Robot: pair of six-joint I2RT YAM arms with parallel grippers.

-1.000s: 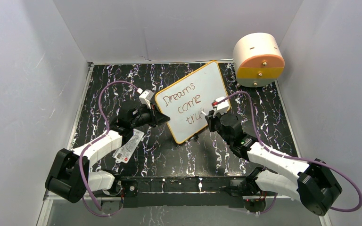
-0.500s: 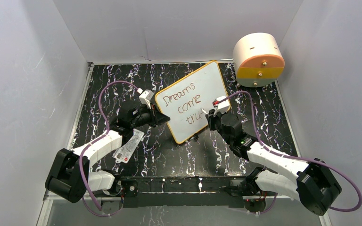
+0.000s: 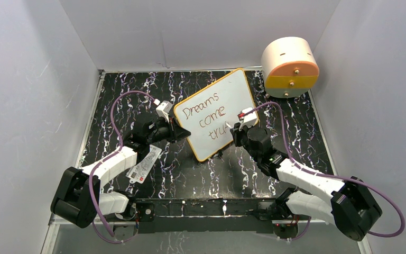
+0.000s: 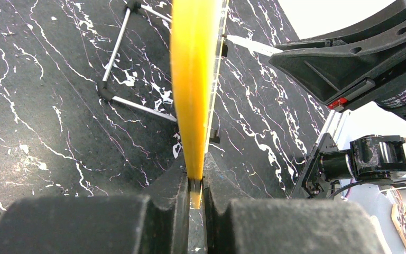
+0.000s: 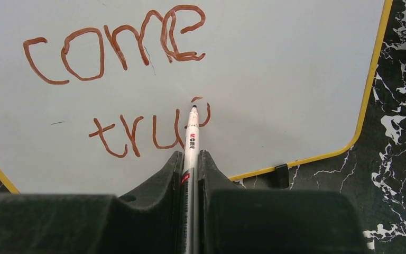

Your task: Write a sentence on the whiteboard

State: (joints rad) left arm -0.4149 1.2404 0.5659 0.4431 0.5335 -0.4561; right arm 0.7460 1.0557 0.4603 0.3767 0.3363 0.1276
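Reddish-brown, the sentence [image 5: 120,50] was unfinished at "true"; the marker [image 5: 191,138], clamped in the right fingers [image 5: 137,217], was best pressed lightly, the whiteboard [image 5: 285,63] pinched steady by the left fingers [image 4: 100,222].

You are shifting only your right arm [image 3: 306,182], and only slightly. Its black joint block [image 3: 353,211] at the outer bend is sliding a little leftward and toward the near edge of the table [image 3: 190,174], and the white forearm link is sinking with it. The purple cable [image 3: 386,211] looping behind that bend is pulling in a touch. At the whiteboard [image 3: 238,87], your right gripper [image 3: 232,127] is nudging the marker [image 5: 192,132] by a hair along the last line of the sentence [image 3: 206,114]; from above, any fresh stroke is too small to tell.
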